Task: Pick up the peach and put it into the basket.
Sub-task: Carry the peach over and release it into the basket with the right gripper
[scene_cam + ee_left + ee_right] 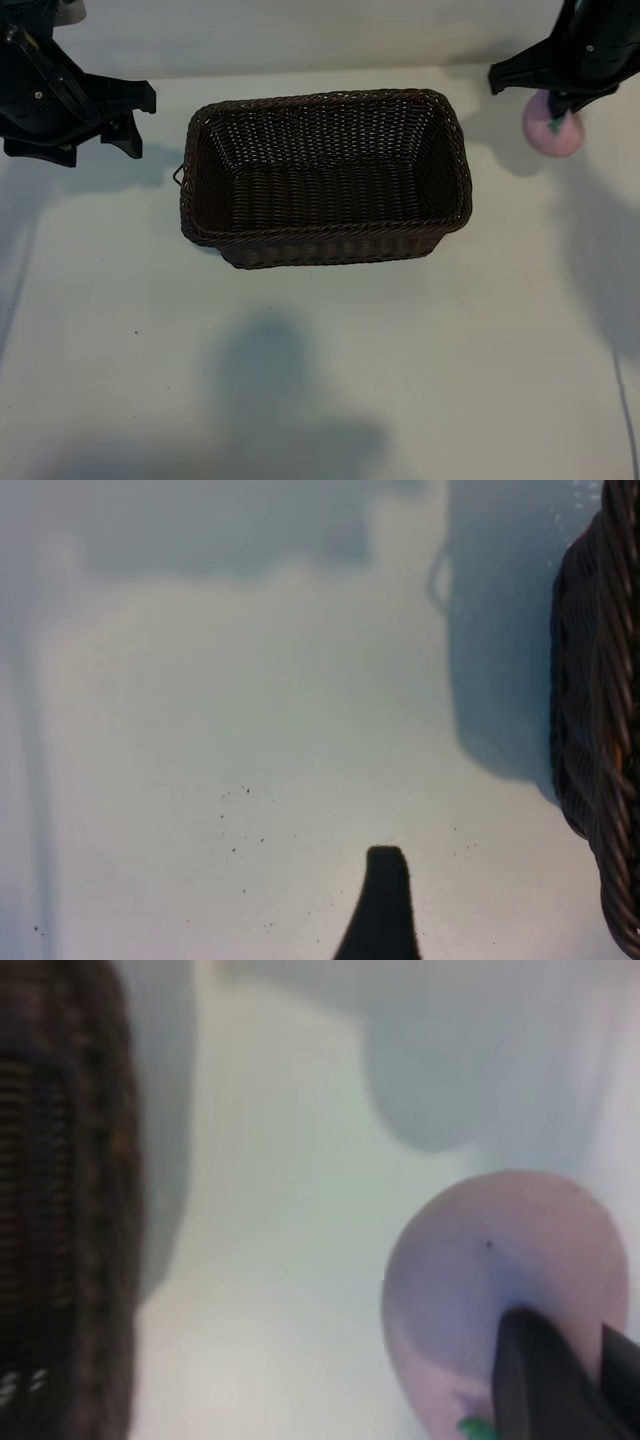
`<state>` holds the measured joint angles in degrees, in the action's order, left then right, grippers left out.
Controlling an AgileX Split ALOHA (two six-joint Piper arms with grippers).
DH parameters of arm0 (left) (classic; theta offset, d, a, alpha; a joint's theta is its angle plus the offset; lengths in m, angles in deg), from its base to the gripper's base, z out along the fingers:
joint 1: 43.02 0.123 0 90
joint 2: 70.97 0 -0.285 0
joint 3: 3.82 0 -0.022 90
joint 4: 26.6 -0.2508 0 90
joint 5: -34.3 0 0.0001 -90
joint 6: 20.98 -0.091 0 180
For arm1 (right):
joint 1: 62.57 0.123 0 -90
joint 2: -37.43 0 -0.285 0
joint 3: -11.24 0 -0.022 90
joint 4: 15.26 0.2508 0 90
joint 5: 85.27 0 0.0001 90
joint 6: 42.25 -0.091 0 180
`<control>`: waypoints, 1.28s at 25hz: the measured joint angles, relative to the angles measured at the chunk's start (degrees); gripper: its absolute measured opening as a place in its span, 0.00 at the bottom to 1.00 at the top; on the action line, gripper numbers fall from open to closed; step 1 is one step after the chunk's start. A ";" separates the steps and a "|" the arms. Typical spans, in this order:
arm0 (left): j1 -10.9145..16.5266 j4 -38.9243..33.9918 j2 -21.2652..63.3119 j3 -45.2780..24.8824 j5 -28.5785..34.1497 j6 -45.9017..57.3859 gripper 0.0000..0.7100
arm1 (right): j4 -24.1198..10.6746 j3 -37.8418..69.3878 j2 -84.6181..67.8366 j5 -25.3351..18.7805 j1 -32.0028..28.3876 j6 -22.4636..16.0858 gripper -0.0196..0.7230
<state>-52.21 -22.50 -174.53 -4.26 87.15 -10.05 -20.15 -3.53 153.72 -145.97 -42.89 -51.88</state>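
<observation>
Two arms show, one at each far corner of the white surface [330,370]. The right pincer [556,122] is up at the top right corner in the exterior view, & it is pinched shut on the peach [553,133]. It grips the pink ball near its green leaf mark. In the right wrist view the dark fingers [545,1380] press on the peach [490,1300] by the green bit, w/ the basket side [60,1210] well off to one edge. The peach is to the right of the basket [325,178], near its far right corner but apart from it, not inside. The basket sits in the middle, open side up, w/ nothing in it. The left pincer [125,115] is parked by the basket's left end, open wide & holding nothing. One of its fingertips [380,905] shows above bare surface, w/ the basket [600,730] close by.
</observation>
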 joint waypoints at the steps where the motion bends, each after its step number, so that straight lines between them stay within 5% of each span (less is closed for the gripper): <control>1: 0.00 0.00 0.00 0.00 0.00 0.00 0.83 | 0.85 -0.05 0.00 -0.05 0.72 0.26 0.08; 9: 0.00 0.00 0.00 0.00 0.00 0.00 0.83 | 2.76 -0.05 0.00 -0.65 10.62 1.11 0.08; 14: 0.00 0.00 0.00 0.00 0.00 0.00 0.83 | 5.71 -0.05 0.00 2.62 15.45 1.11 0.08; 27: 0.00 0.00 0.00 0.00 0.00 0.00 0.83 | 9.84 -0.19 8.38 14.85 16.84 3.12 0.08; 32: 0.00 0.00 0.00 0.00 -0.05 0.00 0.83 | 10.64 -0.19 10.86 16.26 16.84 4.23 0.12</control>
<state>-52.21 -22.50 -174.53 -4.26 87.09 -10.05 -9.50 -3.72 164.57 -129.71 -26.05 -47.64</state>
